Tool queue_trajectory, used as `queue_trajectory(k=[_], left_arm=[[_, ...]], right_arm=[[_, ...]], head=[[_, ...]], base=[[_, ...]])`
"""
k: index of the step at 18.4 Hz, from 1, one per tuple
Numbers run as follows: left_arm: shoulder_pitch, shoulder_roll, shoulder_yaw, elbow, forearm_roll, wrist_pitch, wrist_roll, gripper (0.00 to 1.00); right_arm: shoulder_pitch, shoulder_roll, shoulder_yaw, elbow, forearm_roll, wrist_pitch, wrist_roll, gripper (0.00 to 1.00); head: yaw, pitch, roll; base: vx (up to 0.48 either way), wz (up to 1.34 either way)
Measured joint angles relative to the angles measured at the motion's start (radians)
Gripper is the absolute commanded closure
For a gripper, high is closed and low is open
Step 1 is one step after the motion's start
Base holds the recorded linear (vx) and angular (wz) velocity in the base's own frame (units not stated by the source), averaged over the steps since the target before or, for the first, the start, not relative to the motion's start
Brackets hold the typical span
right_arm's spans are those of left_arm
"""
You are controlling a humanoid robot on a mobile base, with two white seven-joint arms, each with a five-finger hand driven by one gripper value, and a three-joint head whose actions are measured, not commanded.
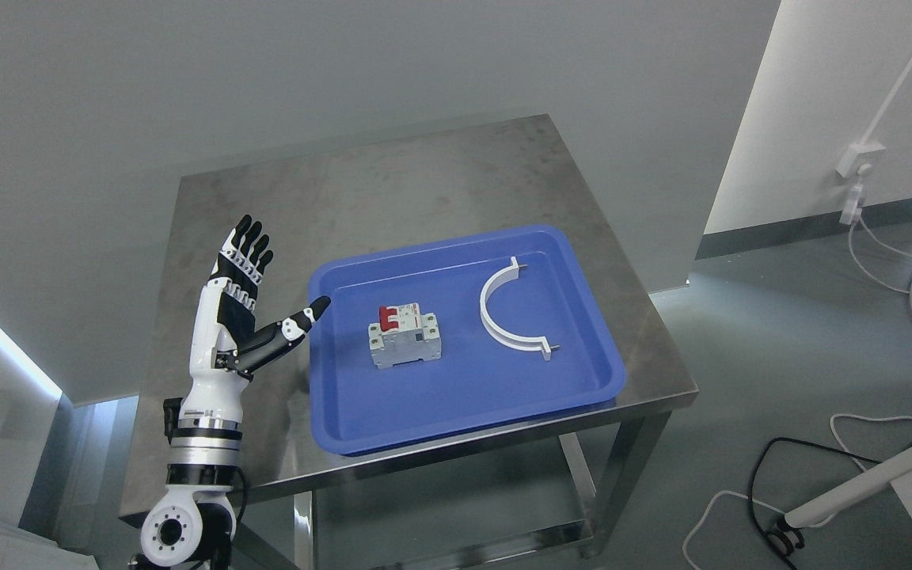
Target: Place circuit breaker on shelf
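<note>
A white circuit breaker point(404, 336) with red switches lies in the left half of a blue tray point(456, 396) on a steel table. My left hand point(254, 297) is raised over the table just left of the tray, open, fingers pointing forward and slightly up and thumb pointing at the tray's left rim. It holds nothing and stands well apart from the breaker. The right arm is out of the picture.
A white half-ring clamp point(507, 310) lies in the tray to the right of the breaker. The steel table point(393, 182) has only frame bars point(456, 514) under it. Cables point(749, 491) and a white stand leg cross the floor at the right.
</note>
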Motion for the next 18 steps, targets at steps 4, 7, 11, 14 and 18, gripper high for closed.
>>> queue_trajectory(k=[4,7,11,14,18], left_arm=[[0.004,0.0,0.008,-0.001,0.0,-0.021,-0.007,0.0],[-0.002,0.024,0.01,-0.001,0.0,-0.026,-0.04,0.0],[-0.045,0.08,-0.002,0.001,-0.022,0.009,-0.243,0.0],[-0.101,0.115,-0.009,0.007,-0.065,0.052,-0.332,0.0],[-0.107,0.092,0.029,0.013,-0.088,0.065,-0.321,0.0]], right_arm=[[0.0,0.0,0.0,0.0,0.0,0.0,-0.001,0.0],[0.0,0.0,0.0,0.0,0.0,0.0,-0.001,0.0],[0.0,0.0,0.0,0.0,0.0,0.0,-0.005,0.0],[0.0,0.0,0.0,0.0,0.0,0.0,-0.005,0.0],[0.0,0.0,0.0,0.0,0.0,0.0,-0.003,0.0]], head=[[0.0,0.0,0.0],[0.0,0.0,0.0],[0.0,0.0,0.0],[0.0,0.0,0.0],[0.0,0.0,0.0]], base=[[-0.057,0.02],[-0.094,0.01],[-0.056,0.02],[-0.019,0.03],[-0.001,0.0]])
